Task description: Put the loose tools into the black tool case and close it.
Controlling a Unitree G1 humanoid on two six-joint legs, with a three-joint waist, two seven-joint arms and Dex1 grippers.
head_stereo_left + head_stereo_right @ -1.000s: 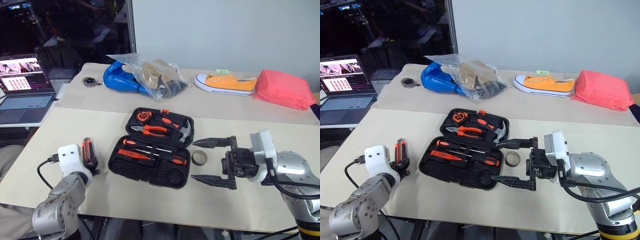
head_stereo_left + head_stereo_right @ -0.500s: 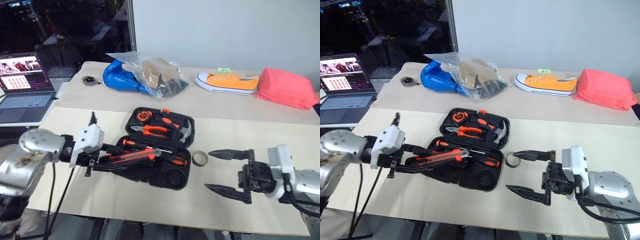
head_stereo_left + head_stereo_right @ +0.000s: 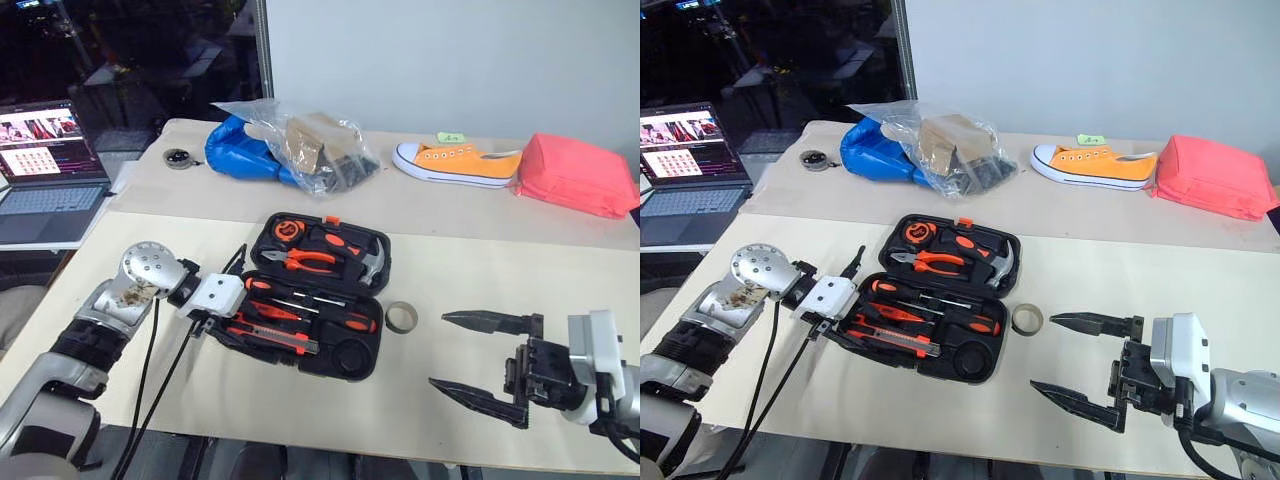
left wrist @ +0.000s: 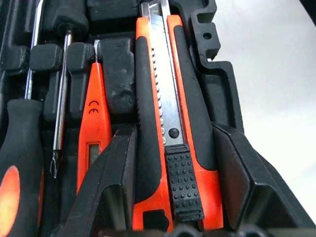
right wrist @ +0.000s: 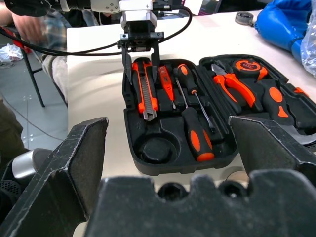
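The black tool case lies open in the middle of the table. Its front half holds two screwdrivers with orange-and-black handles and a slim orange screwdriver. The orange-and-black utility knife lies in the case's front slot, and my left gripper is shut on its handle end, a finger on each side. My right gripper hangs open over bare table to the right of the case, holding nothing.
Pliers, a hammer and a tape measure sit in the case's rear half. A tape ring lies just right of the case. Further back are a plastic bag, an orange shoe and a red pouch. A laptop stands at the left.
My left arm swung in from the table's left side and brought the utility knife into the case's front slot. My right gripper drew away from the case, to the right and toward the front edge.
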